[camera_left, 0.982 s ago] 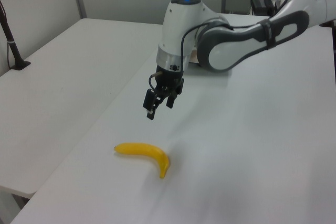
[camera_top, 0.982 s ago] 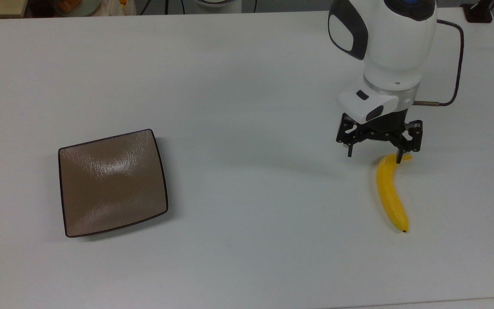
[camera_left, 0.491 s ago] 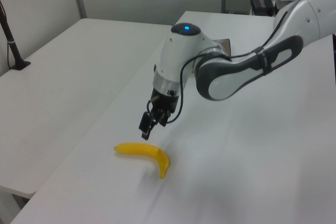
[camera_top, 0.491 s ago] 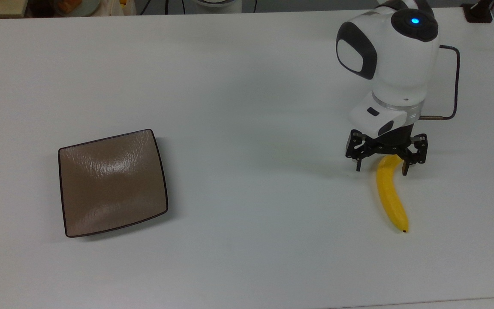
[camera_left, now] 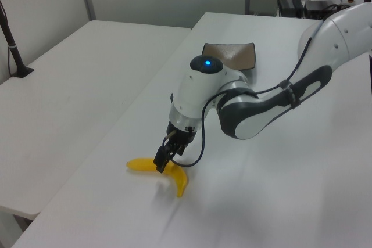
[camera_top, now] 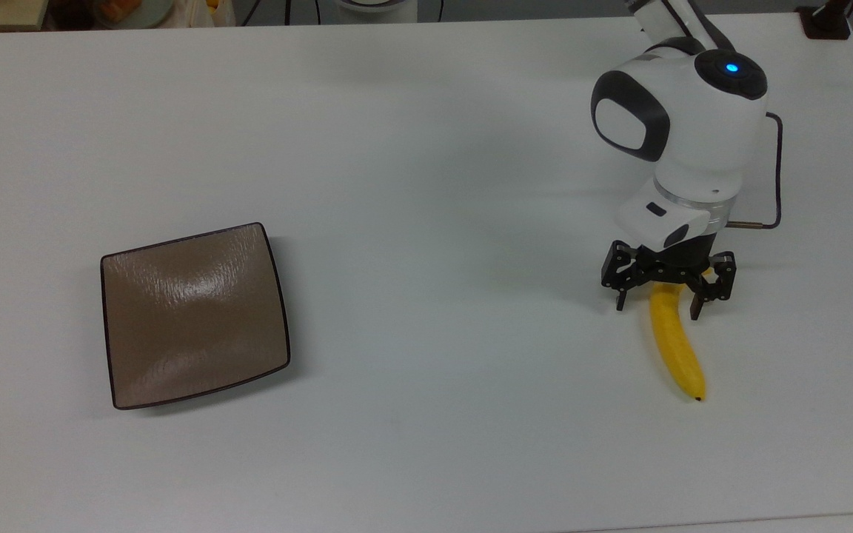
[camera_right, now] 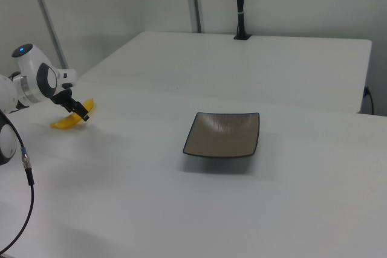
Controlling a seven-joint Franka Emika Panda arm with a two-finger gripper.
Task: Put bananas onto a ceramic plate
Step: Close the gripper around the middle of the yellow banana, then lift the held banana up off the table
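Gripper (camera_top: 658, 308) spread wide, astride banana (camera_top: 677, 346) near its stem end, close to the tabletop's right edge in the top view, plate (camera_top: 193, 314) well apart; off-centre pinch on smooth curved skin likely to swing or slip.

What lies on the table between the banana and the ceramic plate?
Nothing: in the top view the white table is bare between the banana and the ceramic plate.
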